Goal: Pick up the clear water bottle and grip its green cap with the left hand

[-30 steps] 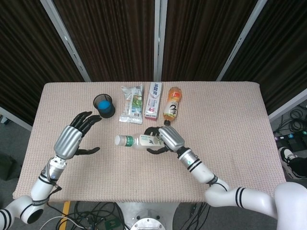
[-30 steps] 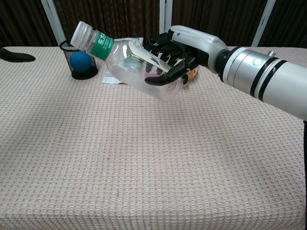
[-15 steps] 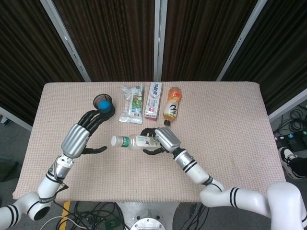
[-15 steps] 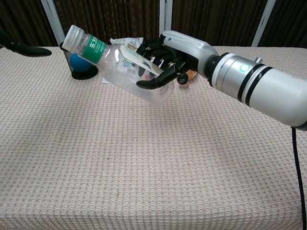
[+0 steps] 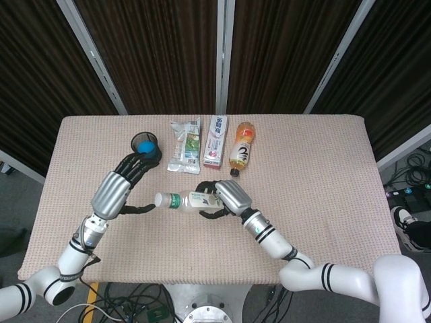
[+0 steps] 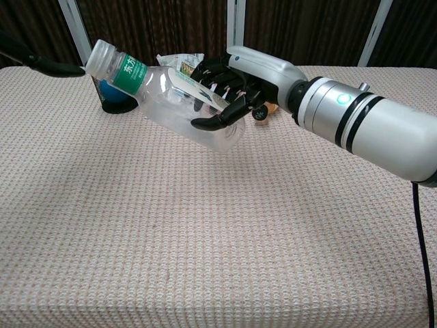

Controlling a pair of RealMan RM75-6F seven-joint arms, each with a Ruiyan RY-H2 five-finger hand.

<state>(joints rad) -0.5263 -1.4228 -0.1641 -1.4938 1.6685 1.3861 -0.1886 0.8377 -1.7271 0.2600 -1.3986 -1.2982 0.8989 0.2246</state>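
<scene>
Fingers of the right hand (image 6: 229, 92) wrap the clear bottle (image 6: 174, 102), lifted and tilted at frame centre; left hand (image 5: 120, 185), fingers spread, nears its white-topped, green-banded neck (image 6: 119, 65).

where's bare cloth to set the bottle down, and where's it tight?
Free: the beige woven tablecloth right of the orange drink bottle, and the front strip below the right hand holding the clear water bottle. Crowded: the back row, black mesh cup, foil snack packet, toothpaste box, and around the left hand.
</scene>
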